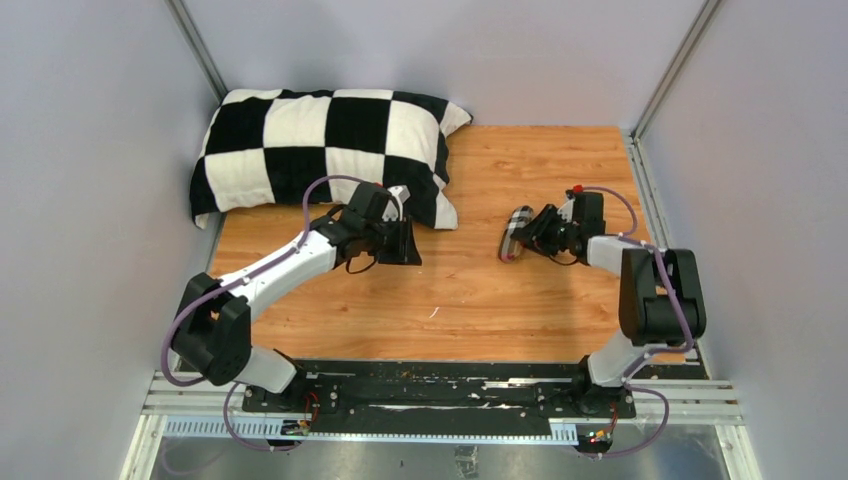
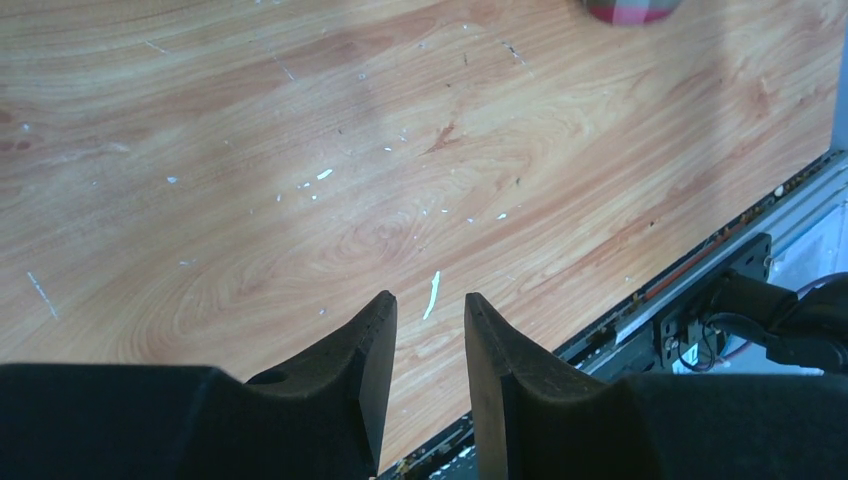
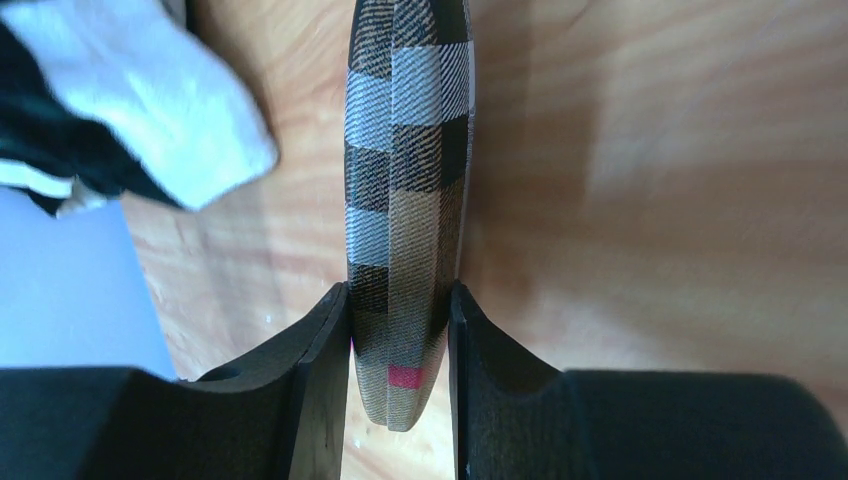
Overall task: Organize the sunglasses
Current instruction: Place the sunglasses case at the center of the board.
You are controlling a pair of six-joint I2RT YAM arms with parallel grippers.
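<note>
The red sunglasses do not show in any view. A grey plaid oblong case (image 1: 515,233) lies right of centre on the wooden table (image 1: 470,300). My right gripper (image 1: 532,233) is shut on its near end. In the right wrist view the case (image 3: 405,190) stands on edge between my fingertips (image 3: 398,305), and both pads touch its sides. My left gripper (image 1: 410,243) hovers over bare wood left of centre. In the left wrist view it (image 2: 430,305) is open a little and empty. The end of the case (image 2: 625,10) shows at the top edge of that view.
A black and white checked pillow (image 1: 320,150) lies at the back left, and its corner (image 3: 150,110) is close to the left of the case. Grey walls enclose the table. The black rail (image 1: 440,385) with the arm bases runs along the near edge.
</note>
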